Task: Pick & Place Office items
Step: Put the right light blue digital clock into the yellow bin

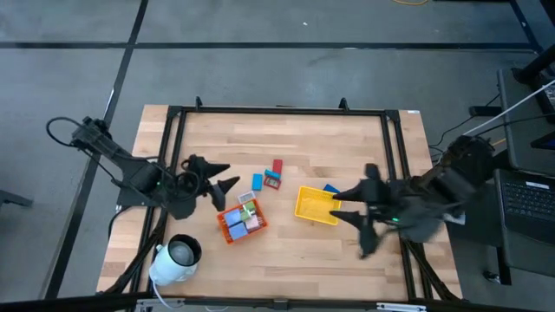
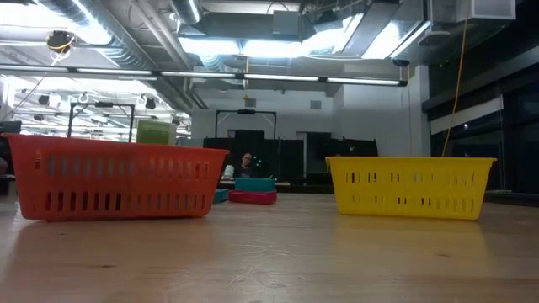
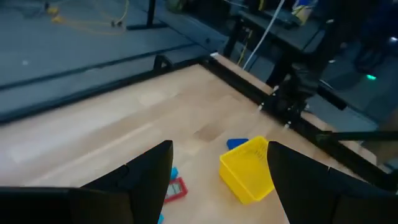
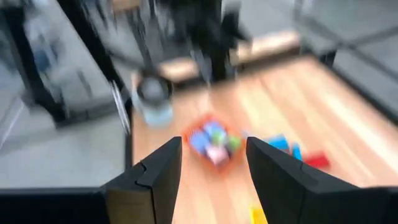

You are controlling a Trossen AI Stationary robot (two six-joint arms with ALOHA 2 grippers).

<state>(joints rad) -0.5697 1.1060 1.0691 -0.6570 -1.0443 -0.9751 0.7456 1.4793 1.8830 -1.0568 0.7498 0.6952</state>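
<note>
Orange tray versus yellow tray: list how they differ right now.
The orange tray holds several small pieces, green, blue and pink among them; the yellow tray looks empty from above. The orange tray sits nearer the left claw, the yellow tray right beside the right claw. Both are slotted rectangular baskets, slightly skewed on the wooden table.

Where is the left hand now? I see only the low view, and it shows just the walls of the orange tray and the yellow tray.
Observer: The left hand is over the table near the orange tray, open and empty.
Operator: What is inside the orange tray? Its wall hides it from me.
Observer: It holds several small pieces, in blue, green and pink.
</note>
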